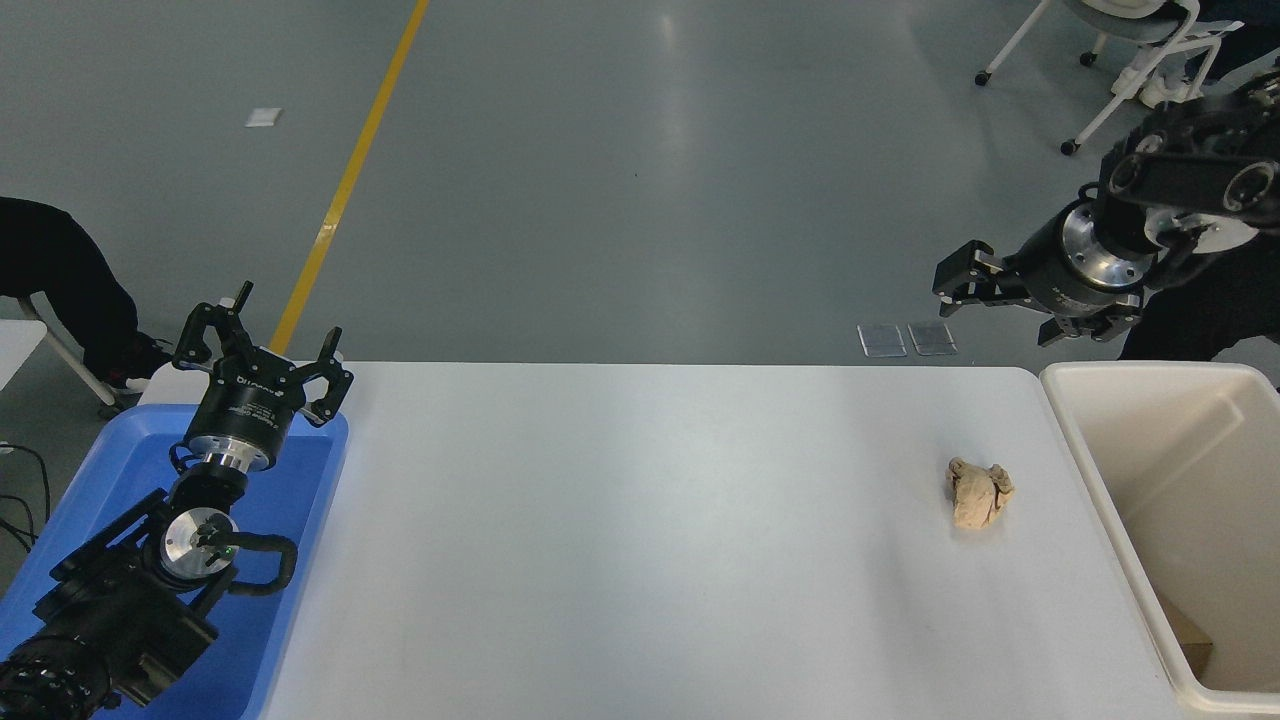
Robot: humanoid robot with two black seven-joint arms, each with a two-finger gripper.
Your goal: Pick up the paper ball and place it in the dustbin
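Observation:
The tan paper ball (979, 493) lies on the white table (640, 540), near its right end and just left of the dustbin. The cream-white dustbin (1078, 425) stands against the table's right edge, with a brown scrap at its bottom. My right gripper (995, 308) hangs open and empty high beyond the table's far right corner, well above and behind the ball. My left gripper (262, 345) is open and parked over the blue tray at the lower left.
A shallow blue tray (300, 500) sits at the table's left end under the left arm. A person's dark-clothed limb (60, 270) is at the far left. A wheeled chair (1130, 50) and dark clothing (1200, 310) are at the top right.

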